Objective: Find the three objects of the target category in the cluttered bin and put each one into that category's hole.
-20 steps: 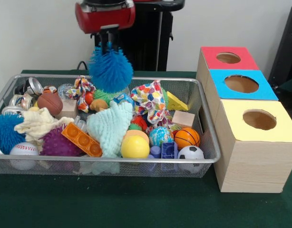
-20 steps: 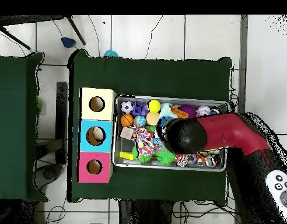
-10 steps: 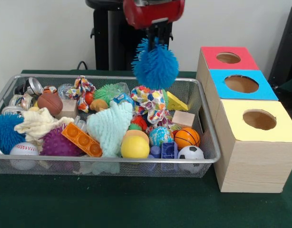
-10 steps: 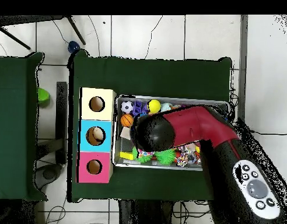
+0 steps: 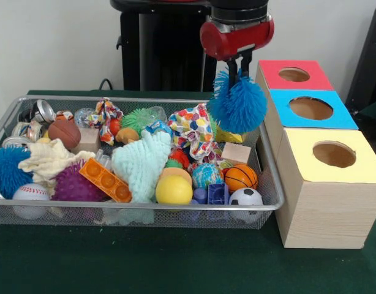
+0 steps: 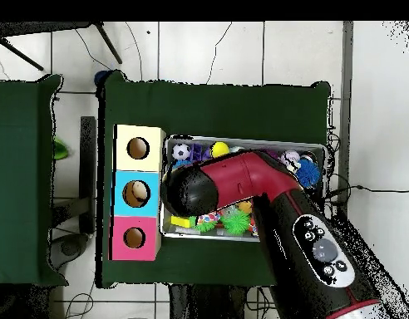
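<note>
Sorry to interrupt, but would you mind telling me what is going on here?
The Sawyer arm's pincer is shut on a blue spiky ball, held in the air above the wire bin's end nearest the three boxes. The blue-topped box is closest. A second blue spiky ball lies at the bin's opposite end.

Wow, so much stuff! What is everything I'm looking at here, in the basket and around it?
Wire basket: 1, silver, on green table.
Boxes with holes: 3, red, blue, yellow, beside the basket.
Spiky balls: blue one held above the basket's box end; blue, purple, green in the basket.
Sports balls: soccer, basketball, baseball, football.
Yellow ball: 1, front.
Orange block: 1.
Cloths: mint, cream, patterned.
Cans: silver, far corner.
Arm: red and black; gripper shut on the ball.
</note>
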You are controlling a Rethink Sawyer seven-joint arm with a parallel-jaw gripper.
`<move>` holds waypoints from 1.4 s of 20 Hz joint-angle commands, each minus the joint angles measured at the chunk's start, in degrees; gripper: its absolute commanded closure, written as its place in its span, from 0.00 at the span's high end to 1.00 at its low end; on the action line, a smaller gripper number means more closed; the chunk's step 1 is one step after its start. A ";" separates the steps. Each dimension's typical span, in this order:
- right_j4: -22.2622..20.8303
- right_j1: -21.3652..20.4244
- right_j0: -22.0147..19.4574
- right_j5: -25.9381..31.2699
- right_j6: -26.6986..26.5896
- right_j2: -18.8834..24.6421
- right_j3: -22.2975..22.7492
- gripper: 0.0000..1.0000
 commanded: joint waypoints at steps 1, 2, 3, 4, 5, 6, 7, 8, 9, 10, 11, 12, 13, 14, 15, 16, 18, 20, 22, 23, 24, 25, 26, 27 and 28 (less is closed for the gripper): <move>-3.05 3.61 1.54 -3.91 8.72 -7.42 -0.64 0.00; -3.01 3.75 1.87 -4.06 8.70 -7.92 -0.87 0.00; -2.85 3.87 2.12 -4.33 8.57 -8.35 -1.00 0.00; -2.90 4.09 2.36 -4.75 8.53 -8.81 -1.20 0.00; -2.83 4.17 2.53 -4.81 8.42 -9.15 -1.34 0.00; -2.75 4.24 2.70 -4.88 8.32 -9.49 -1.49 0.00; -2.57 4.30 2.84 -4.94 8.22 -9.79 -1.59 0.00; -2.37 4.33 2.93 -5.01 8.04 -10.04 -1.70 0.00; -2.17 4.37 3.03 -5.06 7.91 -10.26 -1.78 0.00; -2.11 4.45 3.10 -5.11 7.67 -10.45 -1.87 0.00; -2.08 4.52 3.21 -5.17 7.49 -10.62 -1.97 0.00; -2.03 4.59 3.35 -5.29 7.42 -10.84 -2.10 0.00; -1.88 4.63 3.47 -5.40 7.40 -11.05 -2.16 0.00; -1.83 4.72 3.57 -5.49 7.26 -11.22 -2.23 0.00; -1.50 4.80 3.75 -5.61 7.57 -11.40 -2.32 0.00; -1.18 4.89 3.94 -5.73 7.88 -11.58 -2.42 0.00; -1.94 4.90 3.95 -5.78 5.40 -11.06 -2.47 1.00; -0.43 4.33 3.47 -6.79 5.84 -10.08 -1.97 1.00; 0.58 2.76 3.25 -2.49 3.74 -9.71 -1.64 1.00; 0.88 2.26 3.12 -1.70 3.55 -9.77 -1.40 1.00; 1.05 1.85 2.88 -1.55 3.10 -9.47 -1.37 1.00; 1.26 1.75 2.78 -1.37 2.89 -9.27 -1.43 1.00; 1.93 1.27 2.53 -1.22 2.96 -8.97 -1.27 1.00; 2.29 1.02 2.45 -0.96 3.04 -8.98 -1.25 1.00; 2.60 1.06 2.32 -0.31 2.75 -8.94 -1.71 1.00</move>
